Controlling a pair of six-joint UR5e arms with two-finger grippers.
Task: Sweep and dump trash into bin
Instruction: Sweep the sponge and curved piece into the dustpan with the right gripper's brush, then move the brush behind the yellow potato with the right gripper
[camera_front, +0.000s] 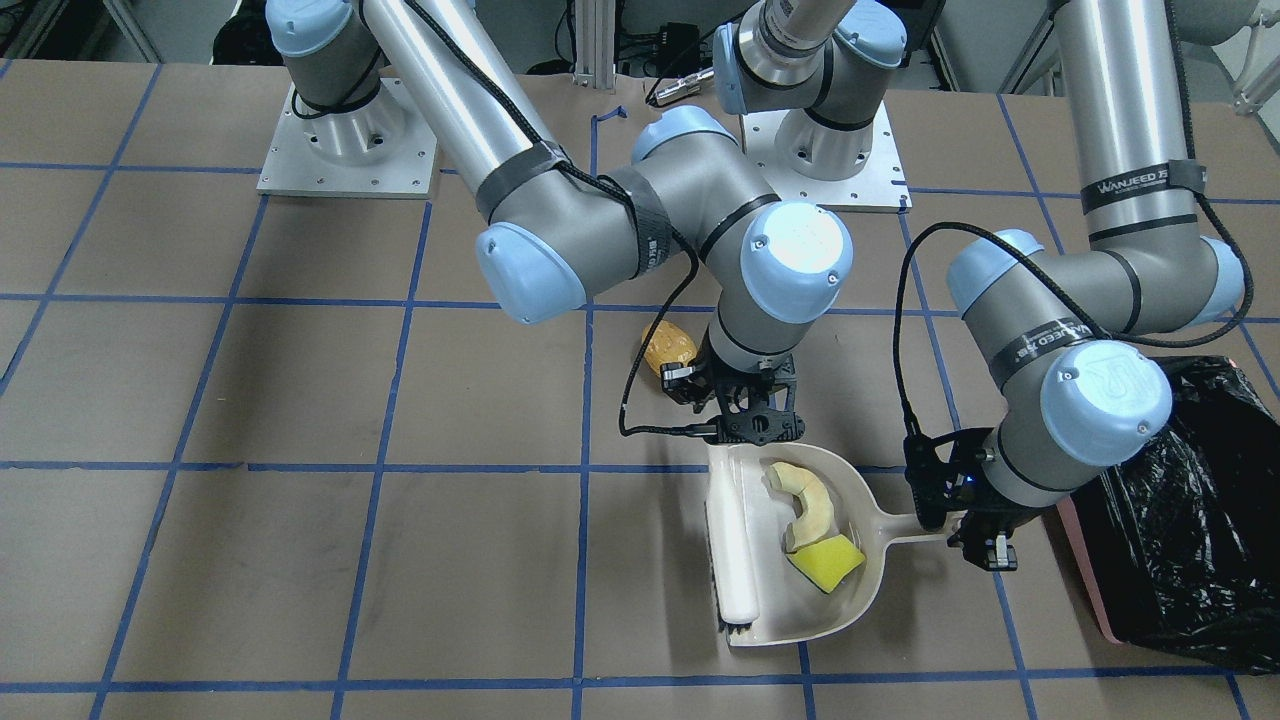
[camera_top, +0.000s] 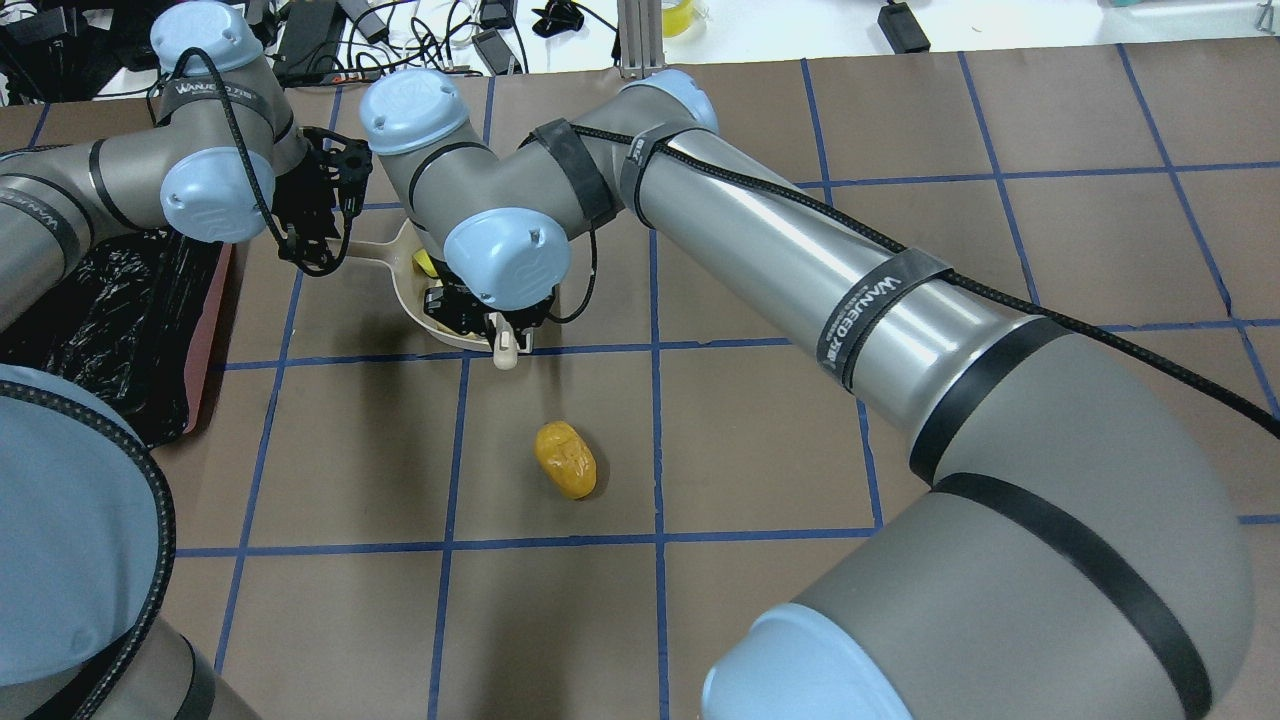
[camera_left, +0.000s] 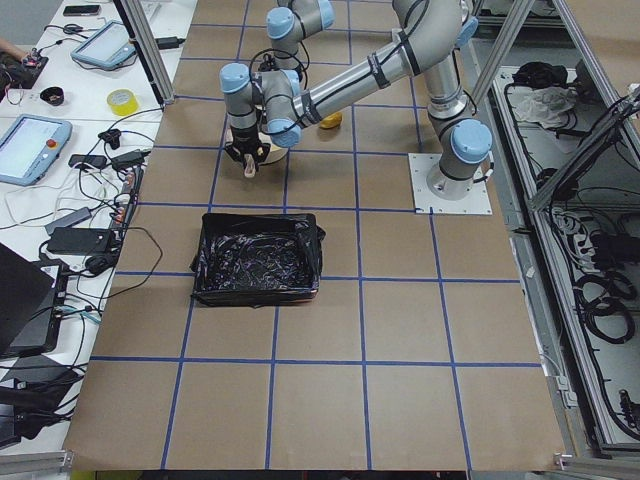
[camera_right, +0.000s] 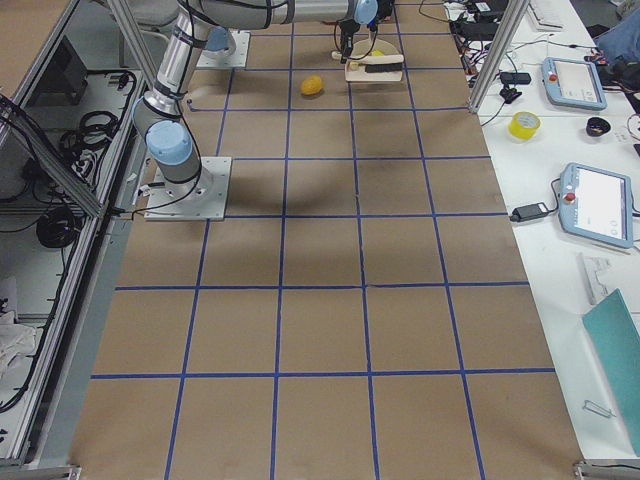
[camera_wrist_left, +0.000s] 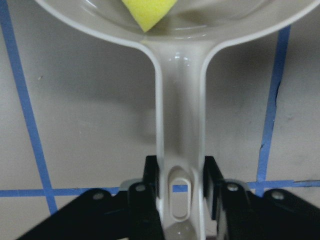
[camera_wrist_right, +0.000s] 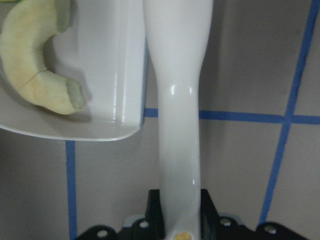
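The beige dustpan (camera_front: 860, 590) is held up above the table, and my left gripper (camera_front: 975, 530) is shut on its handle (camera_wrist_left: 180, 150). Inside it lie two pieces of trash, a pale curved rind slice (camera_front: 805, 495) and a yellow wedge (camera_front: 825, 562). My right gripper (camera_front: 745, 420) is shut on the white brush's handle (camera_wrist_right: 179, 100), and the brush (camera_front: 735, 555) lies along the pan's open mouth. The third scrap, a golden-brown lump (camera_top: 566, 460), rests on the table outside the pan, beside the right wrist. The pink bin (camera_front: 1085, 570) with its black bag (camera_front: 1190, 500) stands just past the left gripper.
Brown paper with blue tape lines covers the table (camera_top: 760, 430). Both arms crowd over the dustpan, and the right arm's long forearm (camera_top: 800, 270) crosses the table's middle. Cables and devices lie along the far edge (camera_top: 480, 30).
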